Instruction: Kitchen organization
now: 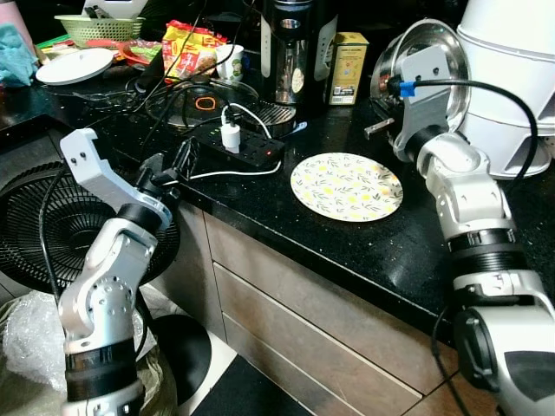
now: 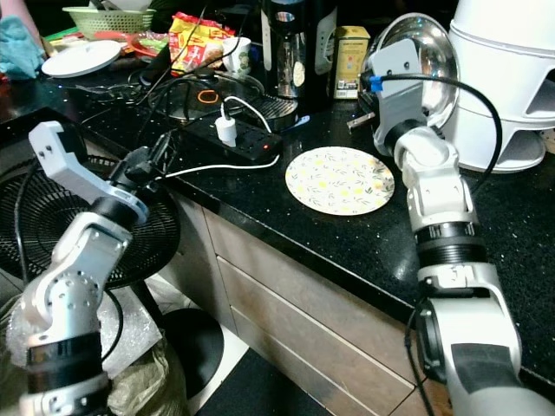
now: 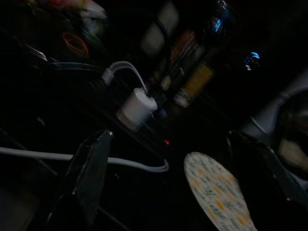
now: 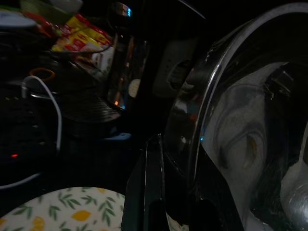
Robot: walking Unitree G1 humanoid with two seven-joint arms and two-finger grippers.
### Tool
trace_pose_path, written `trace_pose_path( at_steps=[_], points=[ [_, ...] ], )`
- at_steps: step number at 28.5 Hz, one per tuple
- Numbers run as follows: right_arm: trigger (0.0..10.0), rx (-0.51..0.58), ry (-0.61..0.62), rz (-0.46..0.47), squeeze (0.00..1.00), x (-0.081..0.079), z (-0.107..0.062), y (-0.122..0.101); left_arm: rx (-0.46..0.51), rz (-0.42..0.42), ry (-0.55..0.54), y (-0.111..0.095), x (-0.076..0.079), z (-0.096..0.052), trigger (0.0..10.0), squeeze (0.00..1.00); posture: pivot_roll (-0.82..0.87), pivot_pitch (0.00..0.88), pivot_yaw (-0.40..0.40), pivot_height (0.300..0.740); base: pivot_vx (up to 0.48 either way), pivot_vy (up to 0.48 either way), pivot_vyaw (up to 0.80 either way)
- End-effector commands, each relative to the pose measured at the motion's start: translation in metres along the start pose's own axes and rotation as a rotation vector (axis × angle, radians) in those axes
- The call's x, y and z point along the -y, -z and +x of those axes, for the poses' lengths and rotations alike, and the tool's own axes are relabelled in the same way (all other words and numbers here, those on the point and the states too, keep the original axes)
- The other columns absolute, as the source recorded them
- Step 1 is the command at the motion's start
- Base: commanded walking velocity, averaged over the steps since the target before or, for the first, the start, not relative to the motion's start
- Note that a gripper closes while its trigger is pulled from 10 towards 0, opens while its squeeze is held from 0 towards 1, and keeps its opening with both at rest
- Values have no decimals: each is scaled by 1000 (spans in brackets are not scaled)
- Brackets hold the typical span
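Steel bowl [image 1: 431,65] hangs tilted in the air above the counter [image 1: 347,251], its rim pinched in the right claw [image 4: 180,187]. Light, stiff, slick; the rim is the only hold. Left claw [image 3: 183,178] gapes wide, empty, near the black power strip.

The right hand [image 4: 175,192] is hidden behind its own grey wrist against the tilted shiny steel bowl [image 1: 438,52] — its grip cannot be made out — and the tall white stacked appliance [image 1: 512,78] runs off the frame's edge.
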State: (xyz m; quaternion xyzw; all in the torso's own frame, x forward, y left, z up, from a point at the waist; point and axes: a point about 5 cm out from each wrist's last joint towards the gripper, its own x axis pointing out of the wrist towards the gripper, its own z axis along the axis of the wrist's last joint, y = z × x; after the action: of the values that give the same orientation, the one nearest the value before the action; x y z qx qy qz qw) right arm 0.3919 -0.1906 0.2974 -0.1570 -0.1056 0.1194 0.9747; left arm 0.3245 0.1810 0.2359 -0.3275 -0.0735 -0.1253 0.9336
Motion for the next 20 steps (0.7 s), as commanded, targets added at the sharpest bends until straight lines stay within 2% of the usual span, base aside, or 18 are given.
trace_pose_path(
  at_steps=[1, 4, 6, 8, 9, 13, 16, 20],
  points=[
    [10000, 73, -4, 14, 0, 4, 2, -18, -81, -17, 14, 2, 0, 6, 10000, 0, 50, 0, -5, 740, 0, 0, 0],
    [10000, 90, -22, 71, 0, 1, 2, -19, -170, 48, -34, 8, -2, 14, 10000, 0, 46, 0, -5, 740, 0, 0, 0],
    [10000, 117, -91, 143, 0, -12, 1, -19, -190, 84, -40, 15, 3, 16, 10000, 0, 42, 0, -6, 740, 0, 0, 0],
    [10000, 129, -105, 191, 0, -16, 0, -18, -206, 98, -67, 21, 2, 16, 10000, 0, 43, 0, -9, 740, 0, 0, 0],
    [10000, 141, -116, 210, 0, -19, -1, -19, -204, 105, -40, 24, 4, 14, 10000, 0, 41, 0, -9, 740, 0, 0, 0],
    [10000, 128, -112, 187, 0, -19, -2, -16, -219, 120, -22, 27, 3, 12, 10000, 0, 38, 0, -6, 740, 0, 0, 0],
    [10000, 102, -107, 132, 0, -17, -4, -11, -226, 176, -10, 32, 2, 7, 10000, 0, 33, 0, -1, 740, 0, 0, 0],
    [10000, 91, -109, 117, 0, -16, -4, -10, -221, 218, 22, 37, 4, 2, 10000, 0, 35, 0, 3, 740, 0, 0, 0]
  ],
)
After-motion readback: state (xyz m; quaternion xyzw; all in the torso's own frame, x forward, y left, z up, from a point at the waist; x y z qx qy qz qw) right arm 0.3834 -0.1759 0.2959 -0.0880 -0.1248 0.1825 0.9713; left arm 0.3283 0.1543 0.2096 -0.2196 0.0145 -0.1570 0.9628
